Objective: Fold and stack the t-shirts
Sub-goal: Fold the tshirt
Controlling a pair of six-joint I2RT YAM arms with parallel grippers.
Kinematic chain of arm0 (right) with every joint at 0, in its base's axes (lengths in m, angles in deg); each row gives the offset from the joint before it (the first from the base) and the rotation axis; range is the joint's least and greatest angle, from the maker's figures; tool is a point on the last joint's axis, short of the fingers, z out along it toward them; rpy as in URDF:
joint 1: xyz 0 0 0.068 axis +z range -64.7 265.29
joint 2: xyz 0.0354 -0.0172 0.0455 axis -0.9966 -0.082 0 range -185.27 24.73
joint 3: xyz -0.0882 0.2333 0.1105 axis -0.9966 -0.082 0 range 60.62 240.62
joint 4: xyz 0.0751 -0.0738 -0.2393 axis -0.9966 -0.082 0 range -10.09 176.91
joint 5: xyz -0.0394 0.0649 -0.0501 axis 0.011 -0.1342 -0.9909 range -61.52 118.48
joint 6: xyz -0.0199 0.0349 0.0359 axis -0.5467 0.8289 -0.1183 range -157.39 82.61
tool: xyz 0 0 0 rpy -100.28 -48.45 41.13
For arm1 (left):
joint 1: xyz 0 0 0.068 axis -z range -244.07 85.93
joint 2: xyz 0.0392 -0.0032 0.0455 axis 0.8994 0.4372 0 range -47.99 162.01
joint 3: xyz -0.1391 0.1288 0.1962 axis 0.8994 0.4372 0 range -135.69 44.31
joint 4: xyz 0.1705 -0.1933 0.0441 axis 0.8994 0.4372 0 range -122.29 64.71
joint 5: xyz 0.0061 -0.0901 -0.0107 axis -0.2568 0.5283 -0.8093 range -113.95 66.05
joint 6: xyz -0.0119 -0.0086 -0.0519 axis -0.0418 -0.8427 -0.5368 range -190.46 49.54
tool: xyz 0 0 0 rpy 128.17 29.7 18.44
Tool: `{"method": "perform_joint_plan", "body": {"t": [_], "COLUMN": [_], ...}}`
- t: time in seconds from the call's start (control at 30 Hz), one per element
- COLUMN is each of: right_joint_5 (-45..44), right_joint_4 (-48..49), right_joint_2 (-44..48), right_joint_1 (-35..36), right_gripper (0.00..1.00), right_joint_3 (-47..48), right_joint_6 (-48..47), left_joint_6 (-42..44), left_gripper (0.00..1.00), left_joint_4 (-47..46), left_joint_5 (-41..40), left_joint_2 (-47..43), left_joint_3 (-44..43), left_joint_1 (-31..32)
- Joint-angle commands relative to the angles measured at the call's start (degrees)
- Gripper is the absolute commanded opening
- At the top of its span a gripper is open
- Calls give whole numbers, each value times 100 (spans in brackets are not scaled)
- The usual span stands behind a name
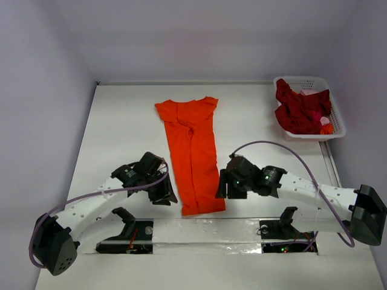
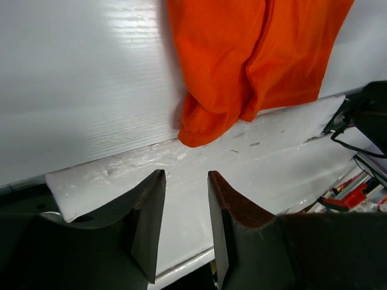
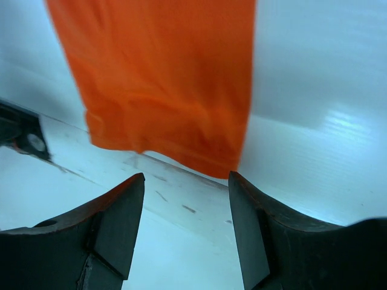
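Tabletop (image 1: 121, 127), white, lies under everything I work on. Across its middle the orange t-shirt (image 1: 192, 151) is folded into a long narrow strip, collar end far from me, hem end near my bases. At the far right corner the white basket (image 1: 337, 115) holds the dark red t-shirts (image 1: 299, 112) in a crumpled heap. My left gripper (image 2: 185, 178) sits just left of the hem, jaws slightly parted and holding nothing. My right gripper (image 3: 185, 178) sits just right of it, spread wider, also empty.
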Motion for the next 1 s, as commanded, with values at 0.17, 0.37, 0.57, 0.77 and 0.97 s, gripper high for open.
{"method": "perform_joint_plan", "body": {"t": [0.17,0.37,0.57,0.77,0.97], "right_joint_5": [317,353,396,493,475], "right_joint_4": [-47,-82,-91,76,164], "right_joint_2": [29,-191,-138,-278,-410], "right_joint_1": [-30,84,198,251,251], "right_gripper": [62,62,62,62,62], "right_joint_3": [-212,-107,-115,-247,-160], "right_joint_6": [-56,-100,58,120,138], "left_joint_6": [-852,-1248,-1670,-1705,-1679], "left_gripper": [32,32,32,30,30], "left_joint_4": [-1173,-1501,-1641,-1746,-2036], "left_joint_5": [682,823,876,876,789], "left_joint_2": [110,532,208,163,383], "left_joint_3": [269,313,717,1077,1280], "left_joint_1": [734,1322,1324,1324,1324]}}
